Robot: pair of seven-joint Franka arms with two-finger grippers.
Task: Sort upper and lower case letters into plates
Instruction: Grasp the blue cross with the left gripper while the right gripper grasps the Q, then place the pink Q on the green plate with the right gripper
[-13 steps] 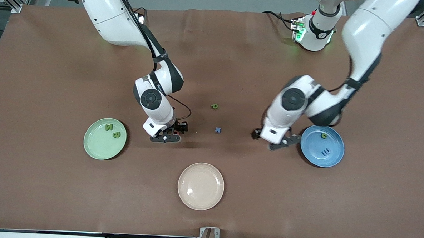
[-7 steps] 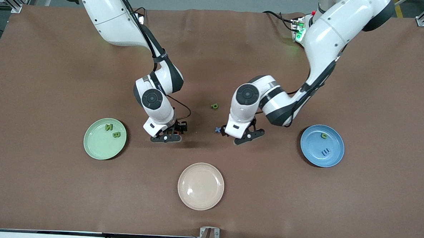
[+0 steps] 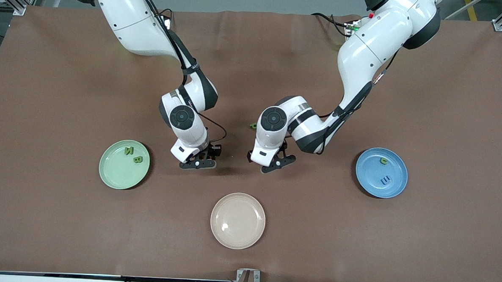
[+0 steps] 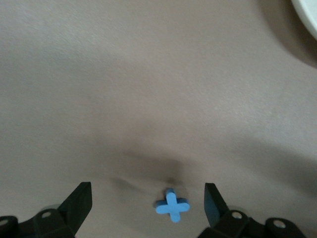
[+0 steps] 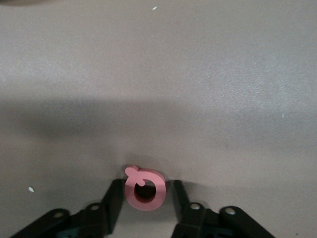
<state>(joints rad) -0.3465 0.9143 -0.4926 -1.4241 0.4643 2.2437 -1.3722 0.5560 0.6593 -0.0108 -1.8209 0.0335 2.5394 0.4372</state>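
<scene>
between the right gripper's [image 5: 143, 196] fingers, down on the brown table [image 3: 61, 217] about midway along it, sat a little pink ring-shaped letter [image 5: 144, 188], looked like a q or maybe an a, couldn't say which. over the last second those jaws had gone from fairly wide to about half open and were still closing around it, so i'd call that letter not grabbed yet. meanwhile the left gripper [image 4: 146, 204] had swung all the way over from beside the sky blue plate [image 3: 395, 192] to the middle of the table, and it was sitting low over the small blue x [image 4: 172, 207] with its jaws spread as wide as they go, one finger either side, nothing held. in the front view the left wrist covered the x completely, and only a sliver of the green p [image 3: 253, 126] peeked out from under the arm, a bit farther from the camera. blue plate had a green c [image 3: 384, 161] and a blue letter [image 3: 385, 180] in it, maybe an e or m. mint green plate [image 3: 114, 177] toward the right arm's end had a green n [image 3: 128, 151] and b [image 3: 137, 159], so that one read as the capitals plate to me. cream plate [image 3: 237, 238] nearest the camera was bare. my guess: pink one goes up next, x gets pinched, then only the p is left.
</scene>
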